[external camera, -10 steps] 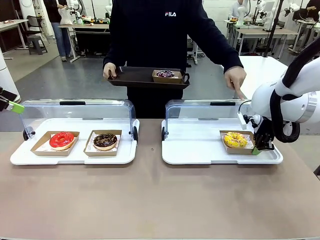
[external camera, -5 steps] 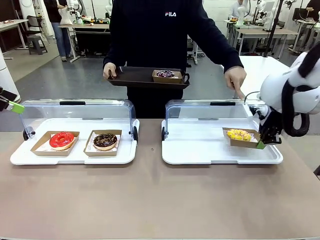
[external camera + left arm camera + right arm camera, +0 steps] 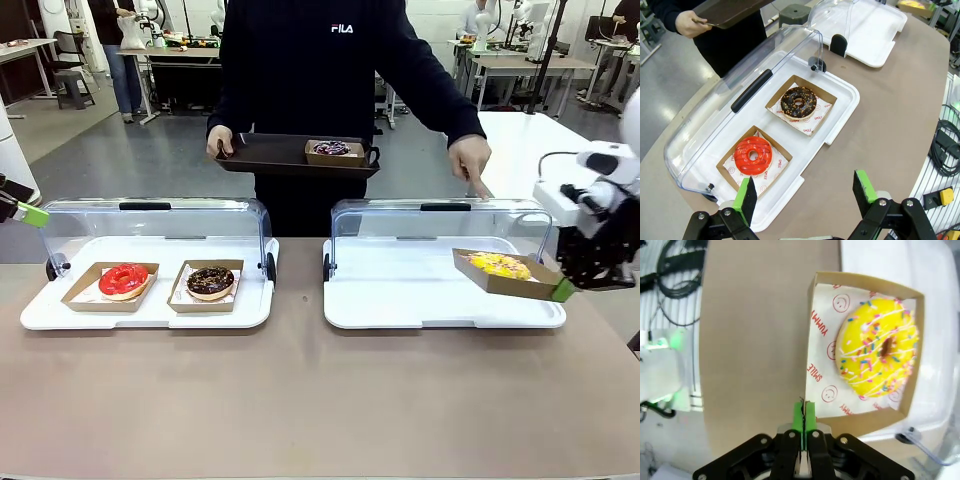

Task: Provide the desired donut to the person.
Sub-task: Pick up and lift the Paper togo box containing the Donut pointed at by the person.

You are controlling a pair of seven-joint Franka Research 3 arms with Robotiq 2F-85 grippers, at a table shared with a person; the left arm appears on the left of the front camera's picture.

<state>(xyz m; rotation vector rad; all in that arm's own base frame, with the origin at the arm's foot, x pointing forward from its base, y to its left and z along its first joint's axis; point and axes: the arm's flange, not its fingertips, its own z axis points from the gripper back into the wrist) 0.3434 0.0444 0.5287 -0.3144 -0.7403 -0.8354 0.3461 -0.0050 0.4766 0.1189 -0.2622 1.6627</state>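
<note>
A yellow sprinkled donut [image 3: 497, 265] [image 3: 878, 354] lies in a brown cardboard tray [image 3: 530, 284], lifted and tilted above the right white tray [image 3: 400, 300]. My right gripper [image 3: 564, 290] [image 3: 804, 412] is shut on that cardboard tray's edge. The person [image 3: 330, 70] stands across the table, holding a dark serving tray [image 3: 270, 158] that carries a purple donut [image 3: 331, 148], and points a finger [image 3: 478, 185] down at the right case. My left gripper [image 3: 807, 192] hangs open off the left end of the left case, which holds a red donut [image 3: 753, 155] [image 3: 123, 279] and a chocolate donut [image 3: 798, 101] [image 3: 210, 281].
Clear hinged lids [image 3: 150, 225] [image 3: 440, 222] stand open behind both white trays. The left white tray [image 3: 150, 312] holds its two donuts in cardboard trays. Bare brown tabletop [image 3: 300, 400] spreads in front. Cables [image 3: 945, 150] hang off the table's edge in the left wrist view.
My right gripper has lifted the yellow donut's cardboard tray off the right white tray and carried it rightward and up, tilting it. The person and the left gripper have not moved.
</note>
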